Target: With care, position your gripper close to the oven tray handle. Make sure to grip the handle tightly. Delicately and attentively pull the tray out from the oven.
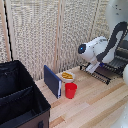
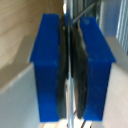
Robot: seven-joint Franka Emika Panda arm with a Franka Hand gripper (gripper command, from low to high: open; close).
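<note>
In the exterior view my gripper [image 1: 93,67] hangs from the white and black arm at the front edge of the dark wire tray [image 1: 106,73]. The tray sticks out over the table from the oven [image 1: 123,54] at the exterior view's right edge. The handle [image 1: 99,77] is the thin dark bar along the tray's front. In the wrist view the two blue fingers [image 2: 49,65] of the gripper [image 2: 70,62] stand nearly together, with a thin metal bar, the handle [image 2: 70,120], pinched between their dark pads.
A large black fabric bin [image 1: 17,97] fills the exterior view's lower left. A blue flat box [image 1: 52,81], a red cup [image 1: 71,90] and a small white plate [image 1: 67,76] of yellow food stand on the wooden table [image 1: 95,102]. A woven screen [image 1: 45,30] is behind.
</note>
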